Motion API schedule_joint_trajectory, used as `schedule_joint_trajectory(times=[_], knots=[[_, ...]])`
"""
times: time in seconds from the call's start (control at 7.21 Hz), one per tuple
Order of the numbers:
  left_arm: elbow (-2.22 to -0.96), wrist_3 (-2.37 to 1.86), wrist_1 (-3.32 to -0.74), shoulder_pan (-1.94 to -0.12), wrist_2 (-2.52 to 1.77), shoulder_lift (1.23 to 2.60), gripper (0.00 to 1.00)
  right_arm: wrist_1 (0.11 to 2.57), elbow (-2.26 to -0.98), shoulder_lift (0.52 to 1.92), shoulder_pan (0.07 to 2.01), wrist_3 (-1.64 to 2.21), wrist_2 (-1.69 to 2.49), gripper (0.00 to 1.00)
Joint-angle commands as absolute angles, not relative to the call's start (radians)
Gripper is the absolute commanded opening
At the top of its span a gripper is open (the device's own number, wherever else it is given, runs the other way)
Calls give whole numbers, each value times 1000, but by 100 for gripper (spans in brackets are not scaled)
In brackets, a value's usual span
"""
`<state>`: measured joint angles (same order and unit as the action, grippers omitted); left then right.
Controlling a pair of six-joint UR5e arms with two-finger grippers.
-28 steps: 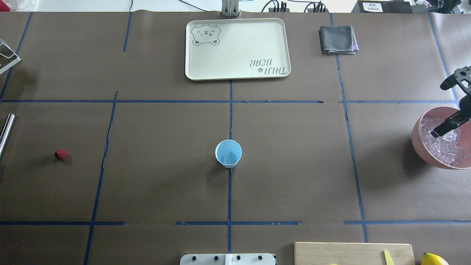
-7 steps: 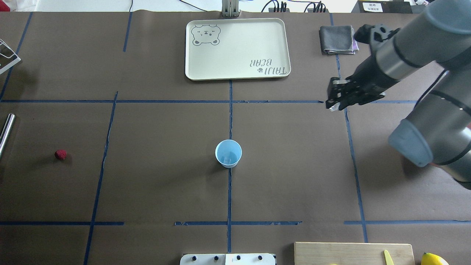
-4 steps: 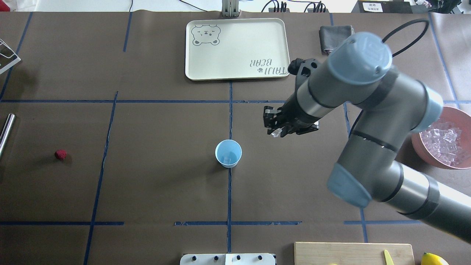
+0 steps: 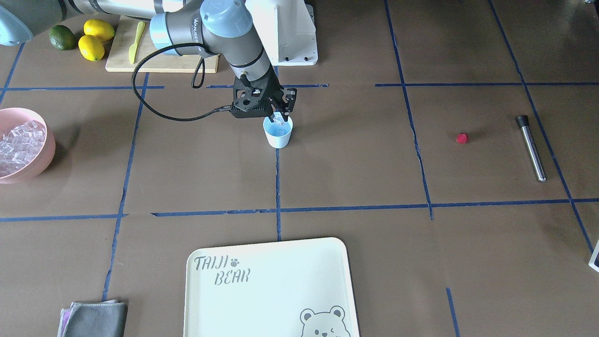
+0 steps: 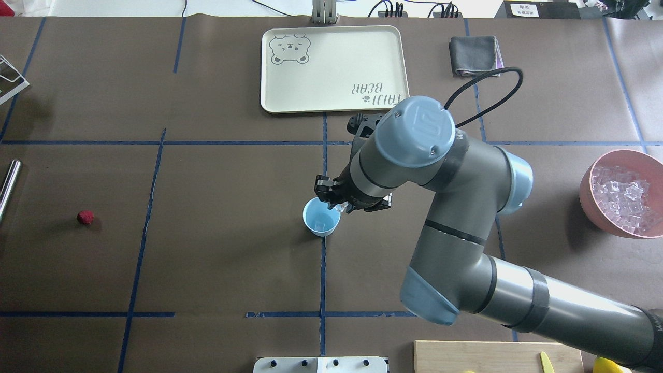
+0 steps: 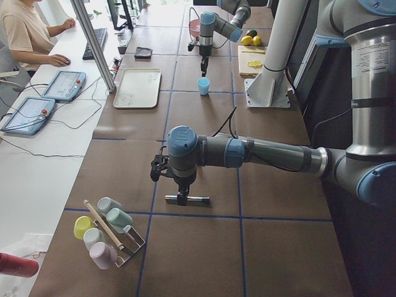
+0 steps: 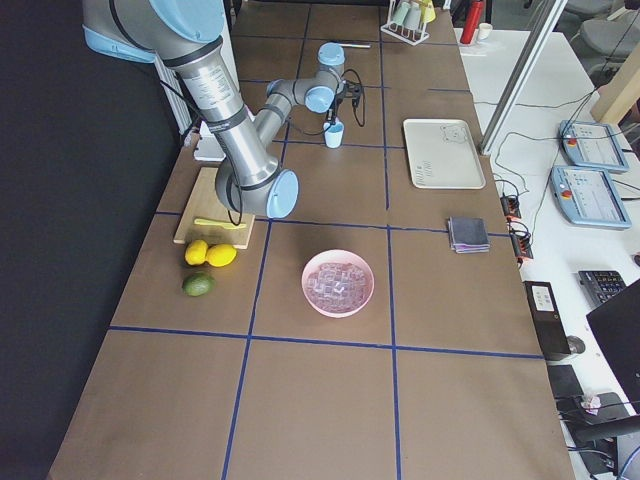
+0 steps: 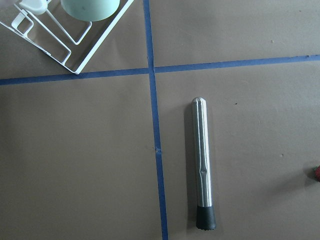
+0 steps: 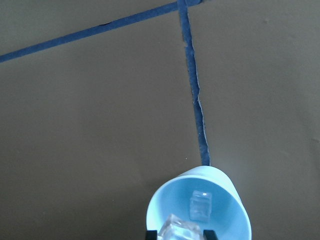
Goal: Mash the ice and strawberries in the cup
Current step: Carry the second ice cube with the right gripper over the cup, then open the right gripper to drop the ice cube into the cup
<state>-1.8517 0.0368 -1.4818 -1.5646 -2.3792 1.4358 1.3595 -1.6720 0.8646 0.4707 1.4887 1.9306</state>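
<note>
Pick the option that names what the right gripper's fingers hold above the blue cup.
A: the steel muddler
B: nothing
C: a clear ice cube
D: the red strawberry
C: the right wrist view shows a clear ice cube pinched by the right gripper just over the cup, where another cube lies inside.

In the right wrist view the cup is cut off at 6 o'clock; only the tips of the right gripper show there, gripping a half-seen ice cube. The strawberry is clipped at 3 o'clock of the left wrist view. The left gripper is too small to judge its jaws.
</note>
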Motion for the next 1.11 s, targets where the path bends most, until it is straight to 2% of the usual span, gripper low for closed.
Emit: schedule_joint_trajectory(times=[0.0, 0.14, 0.28, 0.42, 0.83, 0.97], knots=[[-1853, 37, -1482, -1565, -2379, 1436, 100, 1339, -1657, 864, 468, 1491, 1931, 2], [-1853, 37, -1482, -1565, -2379, 1436, 100, 1339, -1657, 864, 468, 1491, 1931, 13], [-1853, 37, -1482, -1565, -2379, 1436, 100, 1339, -1658, 865, 468, 1491, 1931, 59], [-1853, 37, -1482, -1565, -2379, 1436, 100, 1341, -1658, 865, 468, 1491, 1930, 77], [-1858, 37, -1482, -1565, -2379, 1436, 100, 1353, -1724, 877, 488, 1493, 1943, 84], [-1856, 37, -1482, -1565, -2379, 1436, 100, 1389, -1835, 973, 529, 1482, 1989, 91]])
